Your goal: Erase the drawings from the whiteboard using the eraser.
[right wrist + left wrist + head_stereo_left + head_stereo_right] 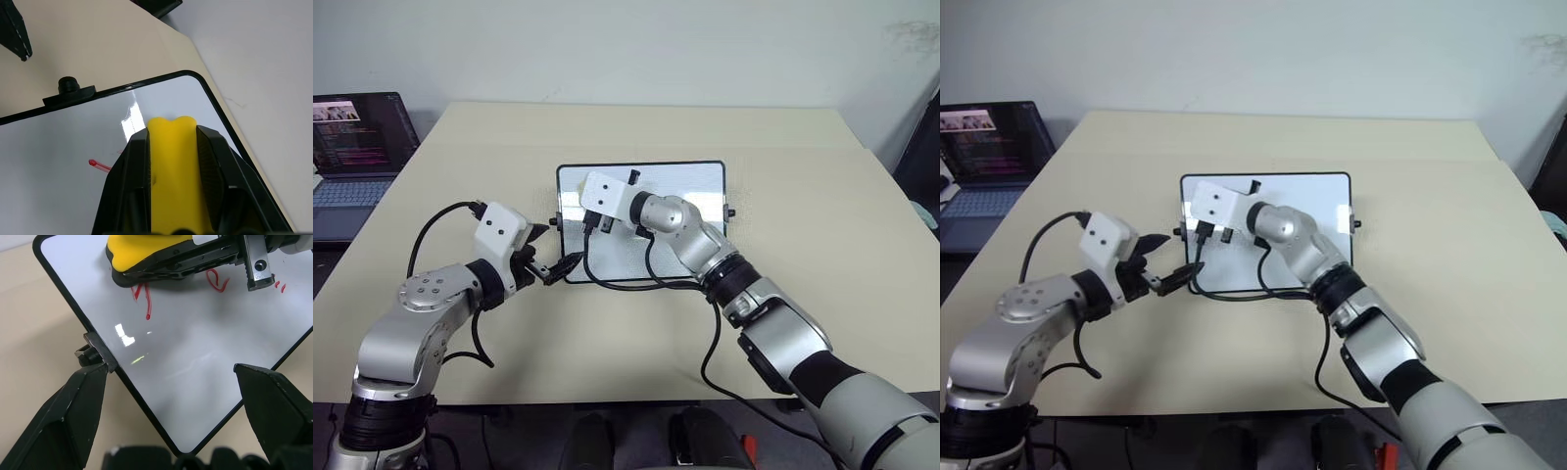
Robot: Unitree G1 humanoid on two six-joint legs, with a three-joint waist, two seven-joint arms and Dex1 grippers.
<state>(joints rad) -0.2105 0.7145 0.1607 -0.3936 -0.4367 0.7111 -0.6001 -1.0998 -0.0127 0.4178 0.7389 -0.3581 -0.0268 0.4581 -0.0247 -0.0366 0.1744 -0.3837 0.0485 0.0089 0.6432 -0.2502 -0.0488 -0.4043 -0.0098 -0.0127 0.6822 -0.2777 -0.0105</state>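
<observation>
- The whiteboard (690,211) lies flat at the middle of the table (822,255); a laptop (352,157) sits off the table toward 9 o'clock.
- The right gripper (168,147) has its jaws clenched on the yellow eraser (146,252), pressed on the board's 9 o'clock part, over the top of the red zigzag (144,296).
- The looped mark (217,281) and two dashes (279,285) lie uncovered beside it.
- The left gripper (171,377) has its jaws released, spread astride the board's 7 o'clock corner, one finger (73,411) near the side knob (88,352).
</observation>
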